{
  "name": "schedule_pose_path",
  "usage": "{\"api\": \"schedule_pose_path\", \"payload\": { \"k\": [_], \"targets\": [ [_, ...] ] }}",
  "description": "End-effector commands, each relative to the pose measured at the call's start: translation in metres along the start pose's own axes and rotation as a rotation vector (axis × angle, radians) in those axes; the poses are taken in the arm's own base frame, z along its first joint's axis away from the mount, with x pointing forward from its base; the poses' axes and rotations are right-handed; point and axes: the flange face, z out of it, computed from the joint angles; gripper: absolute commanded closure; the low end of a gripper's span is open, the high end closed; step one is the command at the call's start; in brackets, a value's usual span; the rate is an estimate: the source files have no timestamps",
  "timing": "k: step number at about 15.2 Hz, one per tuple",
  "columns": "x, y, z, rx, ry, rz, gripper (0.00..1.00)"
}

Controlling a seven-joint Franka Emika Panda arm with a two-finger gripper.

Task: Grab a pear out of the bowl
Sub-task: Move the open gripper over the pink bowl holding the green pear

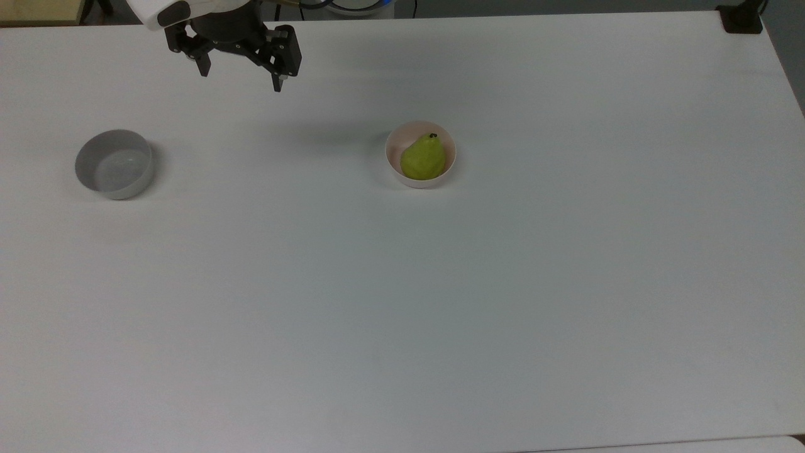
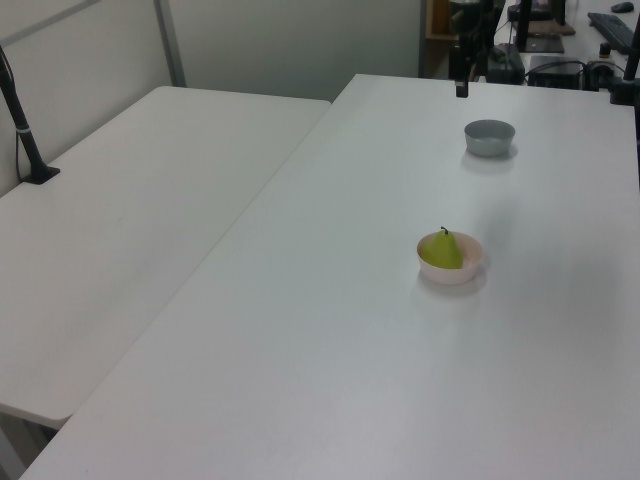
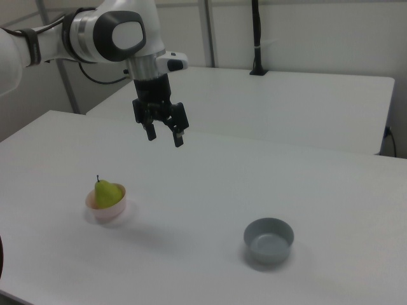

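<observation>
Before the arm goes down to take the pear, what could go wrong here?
The pear nearly fills the small pink bowl, so the open gripper may strike the rim and push or tip the bowl. The pear is round and narrows upward, so a high grip may slip. The gripper hangs far off, nearer the grey bowl.

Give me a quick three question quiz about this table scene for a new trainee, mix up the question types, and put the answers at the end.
1. True or false: the pear sits in the grey bowl.
2. Multiple choice: the end effector is A) shut on the pear, B) open and raised above the table, C) resting inside the pink bowl.
3. Fill in: in the top view, the pear's stem points toward the picture's ____ edge.

Key: 1 false; 2 B; 3 top.
</observation>
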Motion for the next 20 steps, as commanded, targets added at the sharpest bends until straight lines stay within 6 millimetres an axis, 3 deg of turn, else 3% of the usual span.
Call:
{"api": "schedule_pose_path", "payload": {
  "k": [1, 6, 7, 11, 14, 17, 20],
  "targets": [
    [-0.008, -0.008, 0.0, 0.014, -0.013, -0.047, 0.0],
    [-0.008, -0.027, 0.0, 0.008, -0.014, -0.08, 0.0],
    [-0.009, -0.039, -0.001, 0.006, -0.011, -0.102, 0.0],
    [-0.014, -0.109, 0.003, -0.007, -0.011, -0.213, 0.0],
    [-0.029, -0.183, 0.005, -0.017, 0.002, -0.333, 0.0],
    [-0.034, -0.217, 0.028, -0.023, -0.025, -0.387, 0.0],
    [-0.033, -0.255, 0.079, -0.046, -0.07, -0.44, 0.0]
  ]
}}
